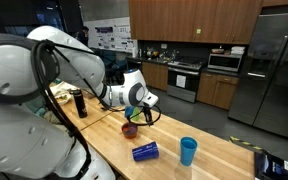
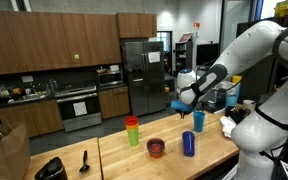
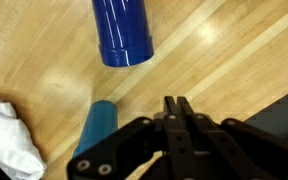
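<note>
My gripper [image 3: 177,103] hangs above the wooden table [image 3: 214,50] with its two black fingertips nearly together and nothing between them. A dark blue cup [image 3: 122,30] lies ahead of the tips. A light blue cup [image 3: 96,125] stands just to their left. In both exterior views the gripper [image 1: 147,110] [image 2: 181,105] hovers over the table's middle. The dark blue cup [image 1: 145,151] [image 2: 188,143] and the light blue cup [image 1: 188,150] [image 2: 199,120] are close by. A red bowl [image 1: 130,130] [image 2: 156,148] sits near them.
Stacked green and red cups [image 2: 133,130] stand behind the bowl. A black bottle [image 1: 80,104] is on the table's far end, a white cloth [image 3: 9,140] lies beside the light blue cup, and a brown paper bag [image 2: 4,150] stands at one edge. Kitchen cabinets and a fridge [image 2: 139,75] line the walls.
</note>
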Available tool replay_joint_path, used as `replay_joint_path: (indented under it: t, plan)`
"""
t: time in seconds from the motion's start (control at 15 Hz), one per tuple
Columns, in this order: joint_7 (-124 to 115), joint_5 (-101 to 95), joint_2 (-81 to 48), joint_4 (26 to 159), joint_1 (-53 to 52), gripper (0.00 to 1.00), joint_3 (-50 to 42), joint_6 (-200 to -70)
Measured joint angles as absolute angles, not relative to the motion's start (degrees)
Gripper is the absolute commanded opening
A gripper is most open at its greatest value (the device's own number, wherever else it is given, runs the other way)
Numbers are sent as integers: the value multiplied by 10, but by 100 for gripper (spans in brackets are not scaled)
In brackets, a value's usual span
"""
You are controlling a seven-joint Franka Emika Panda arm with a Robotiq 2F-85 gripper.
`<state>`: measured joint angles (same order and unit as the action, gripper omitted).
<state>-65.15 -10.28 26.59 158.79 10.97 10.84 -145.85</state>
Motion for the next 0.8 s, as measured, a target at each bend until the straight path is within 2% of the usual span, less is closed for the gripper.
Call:
replay_joint_path:
  t: [0.07,0.33,0.73,0.8]
  plan:
    - [-655,-103,275,1588,109,35,115,-1450]
    - [-645,-96,279,1587,107,58,114,-1399]
    - [-532,-88,201,1506,119,99,31,-1252]
    - [-505,-88,182,1487,121,100,18,-1238]
